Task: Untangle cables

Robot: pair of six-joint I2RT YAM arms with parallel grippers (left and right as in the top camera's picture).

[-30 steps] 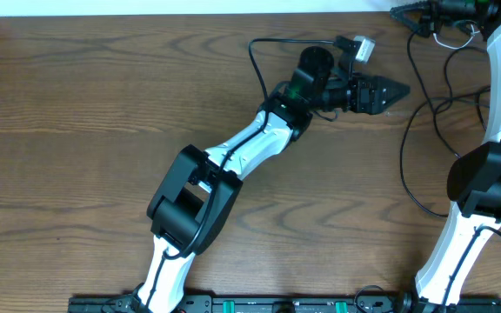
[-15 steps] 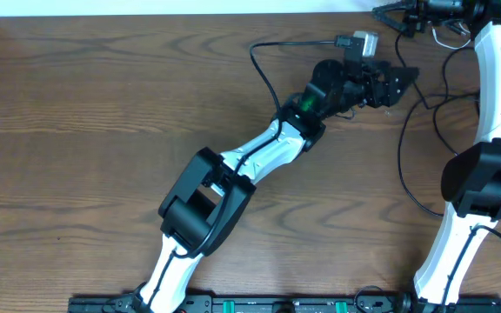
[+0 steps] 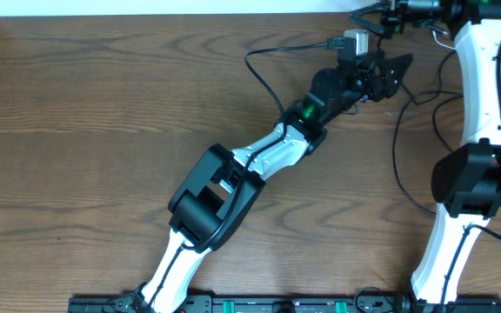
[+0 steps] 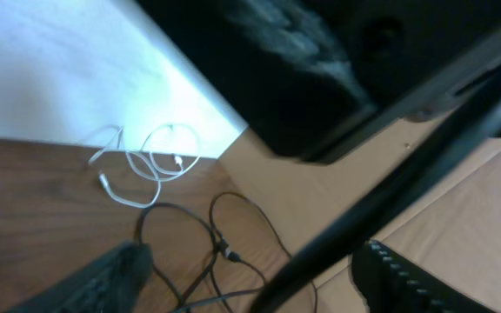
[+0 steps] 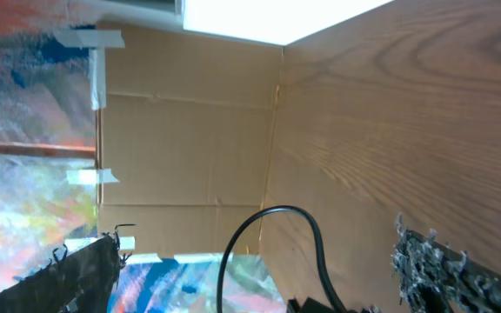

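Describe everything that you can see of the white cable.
The white cable is a thin, flexible cord, plastic by its look. In the left wrist view it lies loose on the wooden table near the far edge, curled in a few open loops that cross. No claw touches it. A black cable lies just beside it; whether they touch I cannot tell.

The long thin black cable (image 3: 249, 57) runs left from the pale grey plug block (image 3: 356, 41), then runs along the top of the white-and-black left arm (image 3: 268, 156). In the left wrist view a blurred black bulk (image 4: 320, 69) fills the top, unidentifiable. The right gripper (image 5: 250, 274) is cut by its own view's bottom edge.
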